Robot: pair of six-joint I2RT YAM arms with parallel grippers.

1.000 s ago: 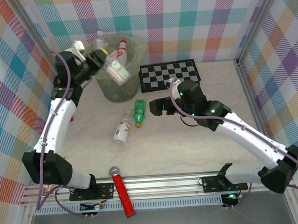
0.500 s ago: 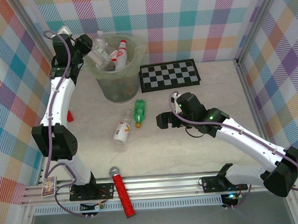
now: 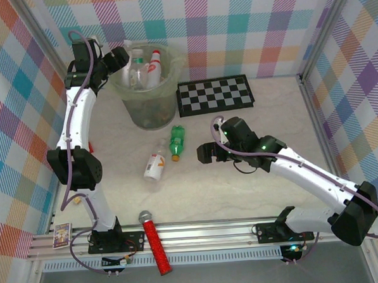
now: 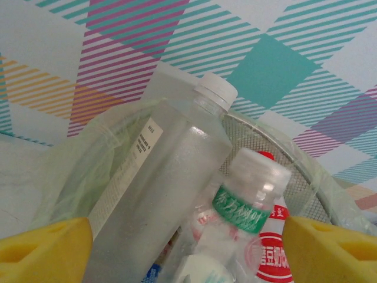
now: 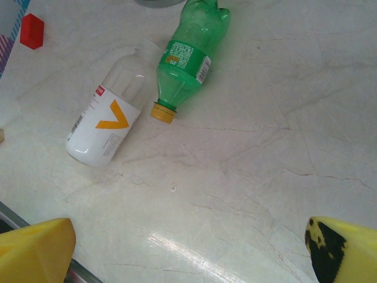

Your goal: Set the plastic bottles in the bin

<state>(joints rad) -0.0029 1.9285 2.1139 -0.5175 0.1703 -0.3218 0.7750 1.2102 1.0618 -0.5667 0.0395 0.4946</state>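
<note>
L end effector (image 4: 187,250) swung over bin (image 3: 150,108) rim, now spread wide, its clear bottle (image 4: 159,194) dropped inside w/ others. R end effector (image 5: 188,250) wide, empty, nearer: green bottle (image 3: 177,142) just to its left on tabletop (image 3: 242,189), cap nearward, white-label bottle (image 3: 155,167) beyond

Big orange V, small red tag above it, on the white-labelled bottle (image 5: 109,127). Barcode and print too small to read on the green bottle (image 5: 185,62). White characters, not legible, on the green band of a capped bottle (image 4: 247,215). Blurred black print on the tall clear bottle (image 4: 159,194).
</note>
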